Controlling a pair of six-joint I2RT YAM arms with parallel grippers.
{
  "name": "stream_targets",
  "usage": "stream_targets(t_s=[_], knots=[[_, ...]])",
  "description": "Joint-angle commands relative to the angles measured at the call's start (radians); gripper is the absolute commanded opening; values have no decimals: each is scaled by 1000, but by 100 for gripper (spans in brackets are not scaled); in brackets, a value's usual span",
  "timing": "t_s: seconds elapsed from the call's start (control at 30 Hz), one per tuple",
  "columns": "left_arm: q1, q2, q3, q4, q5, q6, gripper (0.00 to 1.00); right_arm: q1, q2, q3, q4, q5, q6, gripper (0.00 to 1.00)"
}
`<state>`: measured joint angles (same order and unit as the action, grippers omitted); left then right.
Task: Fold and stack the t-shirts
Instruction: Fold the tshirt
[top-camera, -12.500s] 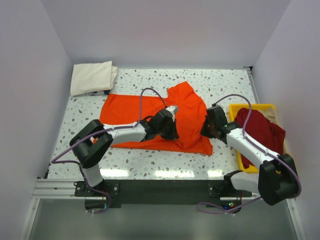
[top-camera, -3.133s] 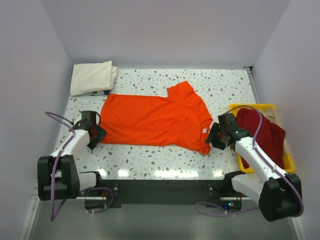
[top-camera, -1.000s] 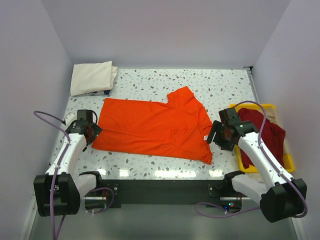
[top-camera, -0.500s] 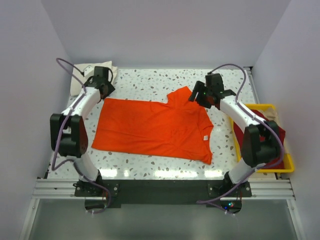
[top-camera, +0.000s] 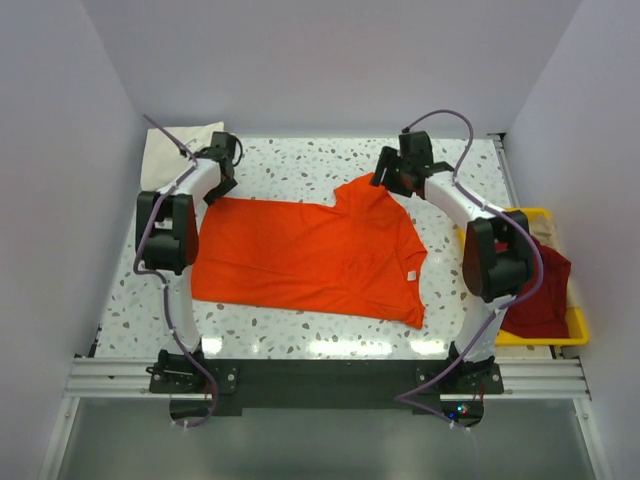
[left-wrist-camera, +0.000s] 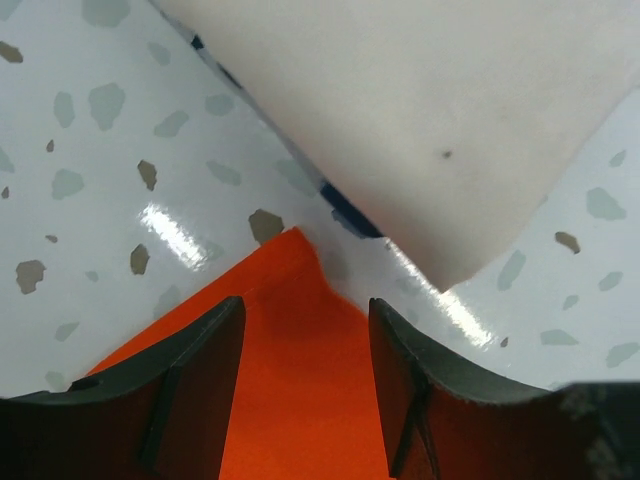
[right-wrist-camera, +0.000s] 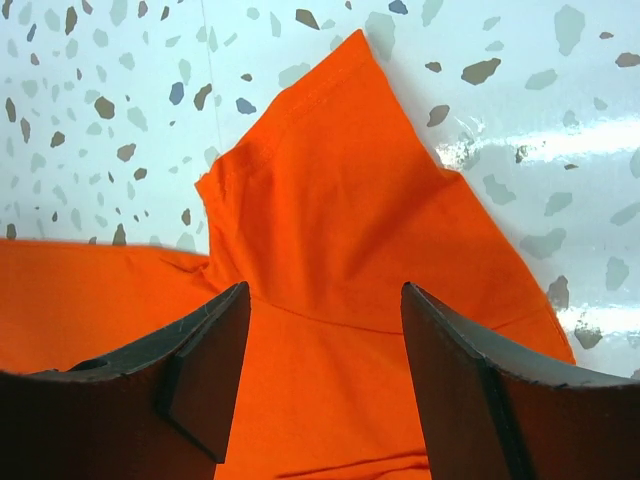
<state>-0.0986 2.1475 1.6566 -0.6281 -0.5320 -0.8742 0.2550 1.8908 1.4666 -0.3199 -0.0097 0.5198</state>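
The bright orange t-shirt (top-camera: 310, 250) lies spread flat mid-table, its white neck label (top-camera: 409, 276) near the right edge. My left gripper (top-camera: 220, 188) hangs over its far left corner (left-wrist-camera: 300, 295), open, with a finger on each side of the cloth (left-wrist-camera: 302, 335). My right gripper (top-camera: 386, 181) is open over the far sleeve (right-wrist-camera: 330, 170), jaws wide around the sleeve seam (right-wrist-camera: 325, 300). The cream t-shirt (top-camera: 175, 150) lies folded at the back left, just beyond the left fingers (left-wrist-camera: 430, 110). The dark red t-shirt (top-camera: 540, 295) is heaped in the tray.
The yellow tray (top-camera: 575, 325) stands at the right table edge. Both arms stretch far across the table, the left along the shirt's left side, the right along its right side. White walls close in the back and sides.
Both arms swung from the shirt's near corners to its far edge. The left jaws have opened and are starting to close around the far left corner. The right jaws have opened.
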Motion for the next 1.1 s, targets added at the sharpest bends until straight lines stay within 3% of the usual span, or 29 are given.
stream_targets(t_s=[0.0,0.43,0.77,1.07], knots=[[-4,44,103,-33,-65,-46,57,0,33,52,41,11,-23,65],[-4,144,180,-96,-68,-83,41,-3,114,90,36,11,-12,64],[-4,97,152,-73,-51,-65,4,-26,177,129,34,11,-41,64],[-4,25,62,-1,-17,-34,0,-49,298,231,25,30,-86,64]])
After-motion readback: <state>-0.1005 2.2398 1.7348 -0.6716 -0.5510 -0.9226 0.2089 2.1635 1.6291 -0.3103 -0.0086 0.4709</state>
